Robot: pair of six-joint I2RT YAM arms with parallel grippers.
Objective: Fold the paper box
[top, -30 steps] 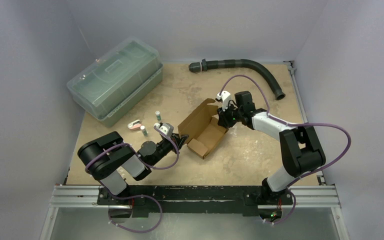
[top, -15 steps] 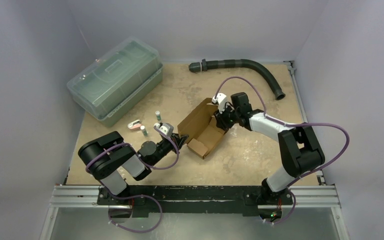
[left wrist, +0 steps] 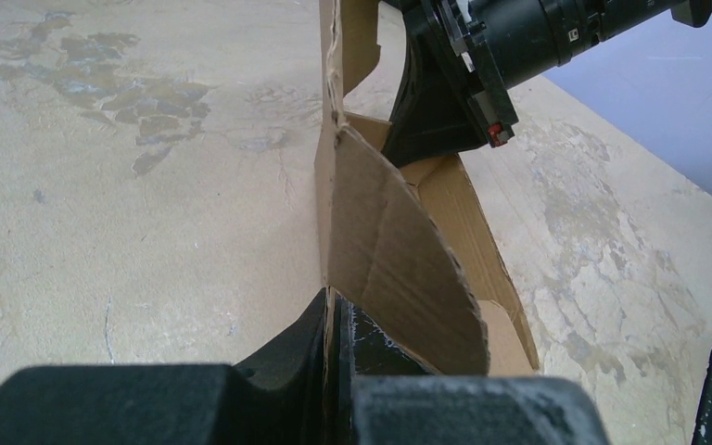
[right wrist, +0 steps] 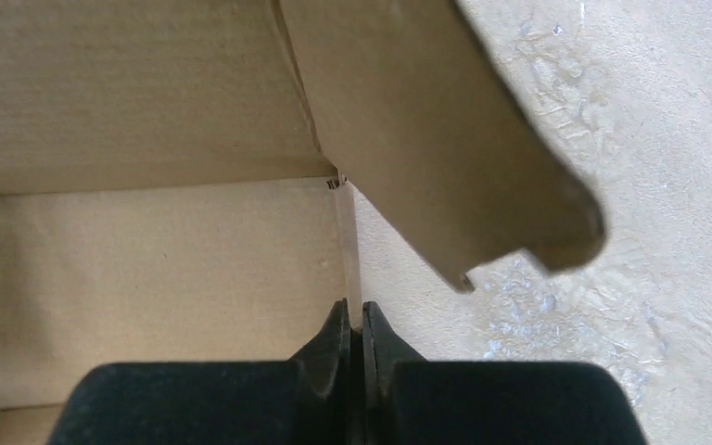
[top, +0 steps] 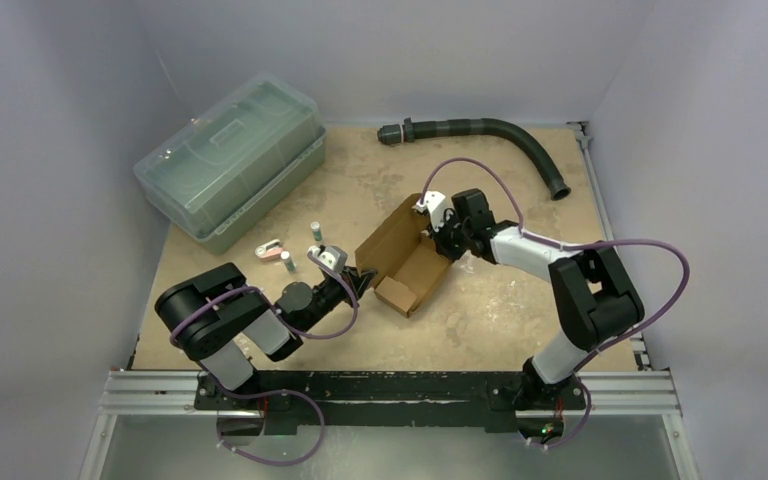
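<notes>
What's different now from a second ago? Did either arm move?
The right gripper dipped slightly at the paper box, its wrist turning; its fingers now pinch a cardboard wall. The left gripper stayed put, clamped on the box's left end. The box itself, the plastic bin and the black hose did not visibly move.

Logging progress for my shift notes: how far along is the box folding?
Done: the paper box has walls raised around its base. In hand: left pincer and right pincer each clamp a wall. Left: the big flap stands open, unclosed.
</notes>
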